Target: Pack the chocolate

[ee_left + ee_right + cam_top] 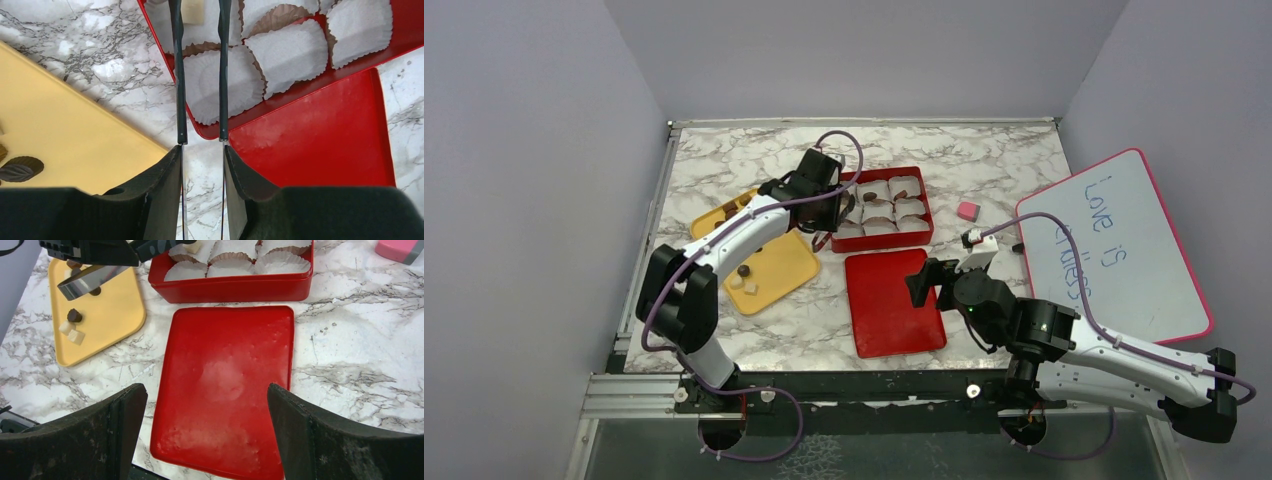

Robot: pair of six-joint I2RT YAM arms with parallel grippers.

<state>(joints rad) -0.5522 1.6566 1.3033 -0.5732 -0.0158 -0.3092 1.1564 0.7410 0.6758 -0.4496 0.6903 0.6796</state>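
Observation:
The chocolate shows as a dark round (744,270) and two cream cubes (736,283) on the yellow tray (789,265), seen too in the right wrist view (74,315). My left gripper (837,208) is shut on metal tweezers (223,75) that reach into the red box (924,232) of white paper cups (290,50). A cream cube (192,10) sits between the tweezer arms in a cup; their tips are out of frame. My right gripper (927,282) is open and empty above the red lid (225,380).
The red lid (892,302) lies flat in front of the box. A small pink block (967,210) lies right of the box. A pink-framed whiteboard (1114,250) covers the right side, with a small black object (979,240) at its left edge.

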